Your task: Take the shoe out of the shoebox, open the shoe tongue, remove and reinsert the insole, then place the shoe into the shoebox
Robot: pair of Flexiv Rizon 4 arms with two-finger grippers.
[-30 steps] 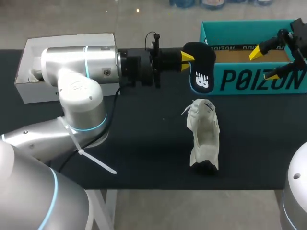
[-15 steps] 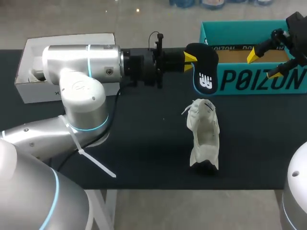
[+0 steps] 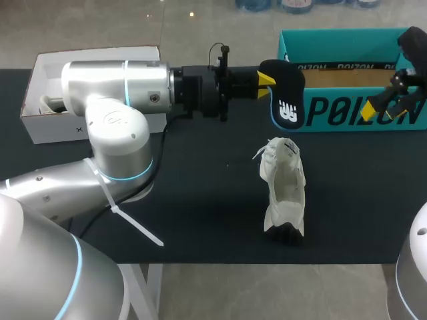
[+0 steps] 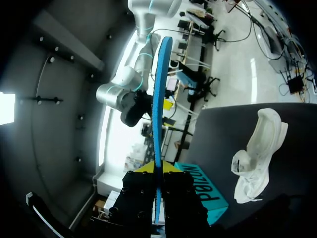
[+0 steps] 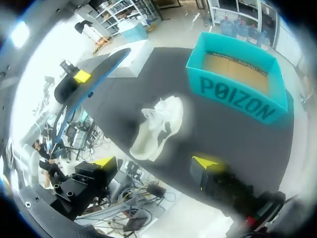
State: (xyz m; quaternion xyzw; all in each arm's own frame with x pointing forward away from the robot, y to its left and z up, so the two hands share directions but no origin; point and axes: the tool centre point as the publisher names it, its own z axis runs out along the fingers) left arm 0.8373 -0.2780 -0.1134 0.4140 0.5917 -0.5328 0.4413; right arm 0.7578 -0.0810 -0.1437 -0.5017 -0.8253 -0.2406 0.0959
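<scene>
Two small shifts marked the last second. My left gripper (image 3: 265,85), clamped on one end of the dark insole (image 3: 287,93), had slid a little farther to my right. That carried the insole, held in the air, up to the left end of the teal shoebox (image 3: 347,113). My right gripper (image 5: 154,162), fingers spread wide and empty, had come away from over the box's inside and dropped toward the right end of its front wall. The white shoe (image 3: 283,190) had not stirred. It lay on the black table (image 3: 200,220) with its mouth open, on my side of the shoebox and well apart from both grippers.

I judged that the insole's removal was done and its return came next. For that, the insole would have to be brought down to the shoe's opening. The free right gripper looked like the one to steady the shoe, though it was not yet close.

By count: one shoe, one insole, one teal shoebox, one white box (image 3: 93,52) at the table's far left, and two grippers.
</scene>
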